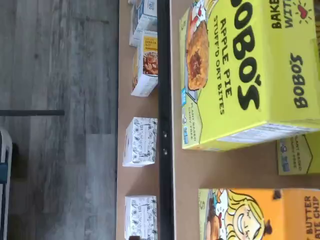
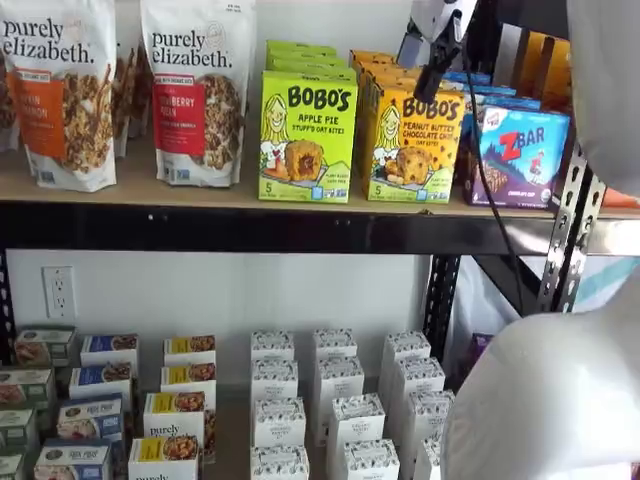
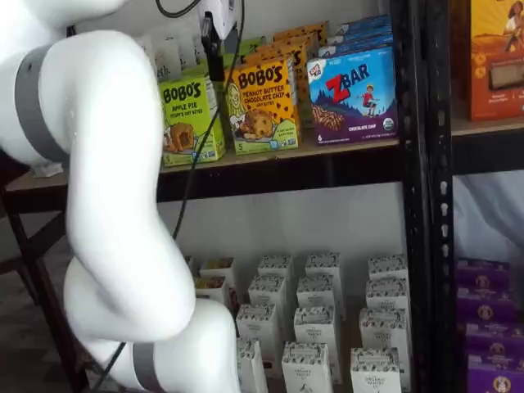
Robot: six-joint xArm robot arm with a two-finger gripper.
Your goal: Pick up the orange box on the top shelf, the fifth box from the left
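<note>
The white arm [image 3: 106, 205] fills the near left of a shelf view. Beyond it the gripper [image 2: 432, 75] hangs at the upper middle, just in front of the orange box [image 2: 412, 143]; whether its fingers are parted I cannot tell. That box stands on the top shelf [image 2: 250, 228] between the lime-green box [image 2: 306, 135] and blue box [image 2: 521, 155].

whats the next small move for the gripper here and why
Probably lower onto the orange box. In both shelf views the gripper hangs at that box's top edge, nothing held. The wrist view mostly shows the Apple Pie box, so it may need a nudge toward the orange one.
</note>
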